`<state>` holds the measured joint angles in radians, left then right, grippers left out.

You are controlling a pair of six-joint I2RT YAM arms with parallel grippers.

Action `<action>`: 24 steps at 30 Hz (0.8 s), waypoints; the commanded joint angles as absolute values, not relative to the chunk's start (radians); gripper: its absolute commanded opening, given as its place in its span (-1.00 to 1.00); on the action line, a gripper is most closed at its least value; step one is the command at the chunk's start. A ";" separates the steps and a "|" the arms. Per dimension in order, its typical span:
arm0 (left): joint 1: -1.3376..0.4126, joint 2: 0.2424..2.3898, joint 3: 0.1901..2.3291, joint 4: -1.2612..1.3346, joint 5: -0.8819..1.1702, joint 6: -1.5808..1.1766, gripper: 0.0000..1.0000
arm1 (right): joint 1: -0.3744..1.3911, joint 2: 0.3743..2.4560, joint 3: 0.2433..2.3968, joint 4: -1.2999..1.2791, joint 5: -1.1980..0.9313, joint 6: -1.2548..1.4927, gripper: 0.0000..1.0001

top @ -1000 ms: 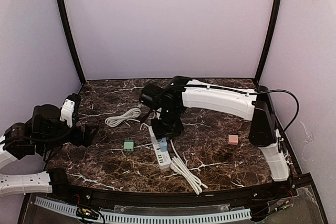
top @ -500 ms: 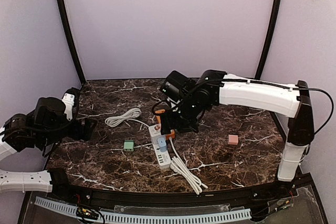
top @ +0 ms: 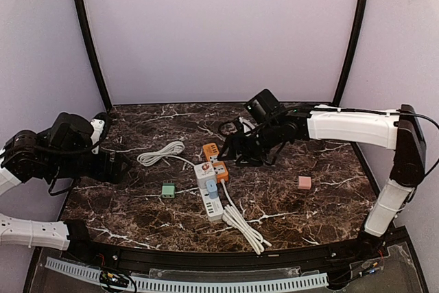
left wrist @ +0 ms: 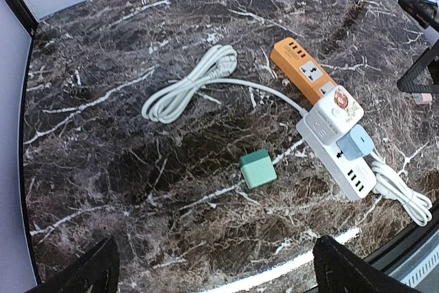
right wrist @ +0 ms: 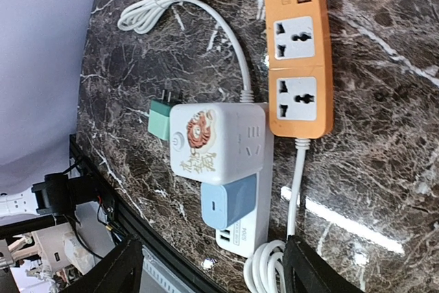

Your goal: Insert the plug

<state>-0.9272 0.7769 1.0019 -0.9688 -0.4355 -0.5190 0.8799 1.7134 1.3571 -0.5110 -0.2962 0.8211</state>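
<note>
Dark marble tabletop (top: pixel 295 211) under lilac walls carries the white power strip (left wrist: pixel 350 176), with the white cube plug (right wrist: pixel 216 142) standing on it, touching the blue plug (right wrist: pixel 230 204). We see the right gripper (right wrist: pixel 212 252) spread and empty above them, and the left gripper (left wrist: pixel 219 272) spread wide, well apart. We judge the white cube plug may sit only partly home; a careless press could shift the strip or nudge the orange strip (right wrist: pixel 296 46) beside it. Print on both is unreadably small.

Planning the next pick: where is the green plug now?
Top view: the green plug lies loose, left of centre, just left of the white power strip, with the coiled cable behind it.
</note>
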 commanded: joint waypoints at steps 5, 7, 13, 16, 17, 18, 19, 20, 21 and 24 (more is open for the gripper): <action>-0.923 0.827 1.017 -1.072 -0.270 -0.609 0.97 | 0.846 1.797 1.343 -0.337 -0.477 0.770 0.46; -0.923 0.828 1.019 -1.078 -0.260 -0.620 0.97 | 0.841 1.824 1.347 -0.321 -0.506 0.757 0.51; -0.923 0.820 1.022 -1.089 -0.235 -0.640 0.97 | 0.841 1.901 1.367 -0.285 -0.569 0.737 0.59; -0.922 0.821 1.020 -1.094 -0.228 -0.646 0.97 | 0.841 1.937 1.374 -0.268 -0.589 0.741 0.57; -0.923 0.821 1.020 -1.096 -0.229 -0.647 0.96 | 0.840 1.948 1.377 -0.265 -0.594 0.743 0.54; -0.923 0.821 1.020 -1.097 -0.227 -0.648 0.96 | 0.841 1.963 1.381 -0.264 -0.598 0.743 0.52; -0.923 0.821 1.020 -1.097 -0.227 -0.649 0.96 | 0.841 1.973 1.384 -0.264 -0.603 0.744 0.49; -0.923 0.821 1.020 -1.096 -0.228 -0.649 0.96 | 0.841 1.983 1.387 -0.263 -0.606 0.744 0.47; -0.923 0.820 1.020 -1.096 -0.228 -0.649 0.96 | 0.842 1.994 1.393 -0.262 -0.610 0.743 0.44; -0.923 0.819 1.017 -1.090 -0.225 -0.650 0.96 | 0.844 2.028 1.408 -0.251 -0.623 0.745 0.37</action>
<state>-0.9272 0.8272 1.0023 -1.0519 -0.2379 -0.6399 0.8467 1.9888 1.3708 -0.2970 -0.5884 0.7555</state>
